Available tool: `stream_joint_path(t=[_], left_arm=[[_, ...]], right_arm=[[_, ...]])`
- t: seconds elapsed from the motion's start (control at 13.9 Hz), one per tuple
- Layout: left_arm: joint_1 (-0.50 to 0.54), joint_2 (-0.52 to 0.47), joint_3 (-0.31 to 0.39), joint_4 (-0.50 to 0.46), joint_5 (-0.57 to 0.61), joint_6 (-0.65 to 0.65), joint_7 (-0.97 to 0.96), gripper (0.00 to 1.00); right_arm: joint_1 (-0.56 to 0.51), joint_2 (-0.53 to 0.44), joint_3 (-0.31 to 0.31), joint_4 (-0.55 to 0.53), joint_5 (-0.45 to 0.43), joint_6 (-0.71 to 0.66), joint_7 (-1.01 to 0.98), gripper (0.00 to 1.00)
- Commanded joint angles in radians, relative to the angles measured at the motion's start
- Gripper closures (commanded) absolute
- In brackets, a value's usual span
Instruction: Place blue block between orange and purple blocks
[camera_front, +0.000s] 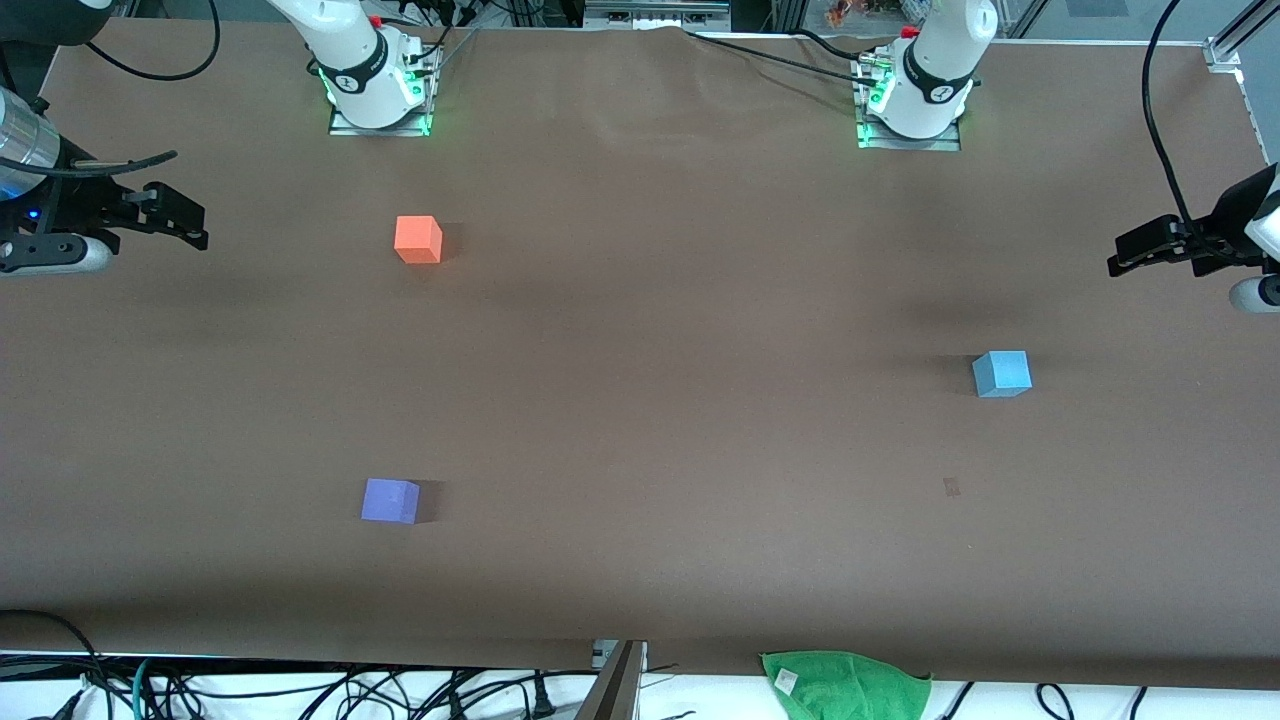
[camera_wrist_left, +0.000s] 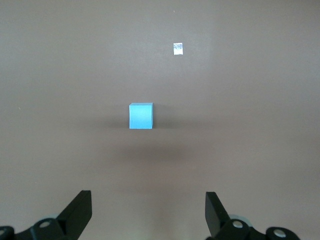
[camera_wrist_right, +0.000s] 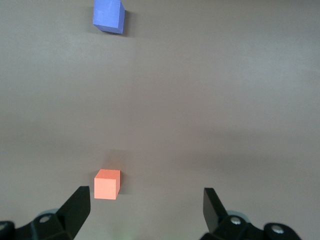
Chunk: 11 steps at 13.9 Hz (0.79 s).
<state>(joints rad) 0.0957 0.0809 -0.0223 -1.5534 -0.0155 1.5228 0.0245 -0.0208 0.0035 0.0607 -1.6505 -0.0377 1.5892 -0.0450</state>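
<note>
You have: light sky-blue matte cube lying free; bright orange matte cube and violet-purple matte cube well apart; left gripper and right gripper raised above the table ends, both claws wide, holding nothing.

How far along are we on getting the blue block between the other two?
Nothing is done: the blue block sits untouched toward the left arm's end. Left gripper hangs open above it; right gripper is open. Left: grasp it, place it between orange block and purple block.
</note>
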Motion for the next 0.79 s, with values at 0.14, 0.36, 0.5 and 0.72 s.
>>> stream_joint_path(t=[0.14,0.36,0.5,0.72], left_arm=[[0.001,-0.013,0.005,0.001,0.002,0.000,0.011,0.00],[-0.001,-0.010,0.001,0.015,0.002,-0.006,-0.001,0.00],[-0.002,-0.007,-0.001,0.032,0.003,-0.004,0.000,0.00],[-0.004,-0.004,-0.001,0.035,0.003,-0.004,0.000,0.00]], right_arm=[[-0.010,-0.002,0.010,0.006,0.004,0.000,0.001,0.00],[-0.010,-0.002,0.010,0.006,0.002,0.000,0.001,0.00],[-0.011,-0.002,0.010,0.006,0.002,0.000,0.001,0.00],[-0.010,-0.002,0.010,0.006,0.002,0.000,0.001,0.00]])
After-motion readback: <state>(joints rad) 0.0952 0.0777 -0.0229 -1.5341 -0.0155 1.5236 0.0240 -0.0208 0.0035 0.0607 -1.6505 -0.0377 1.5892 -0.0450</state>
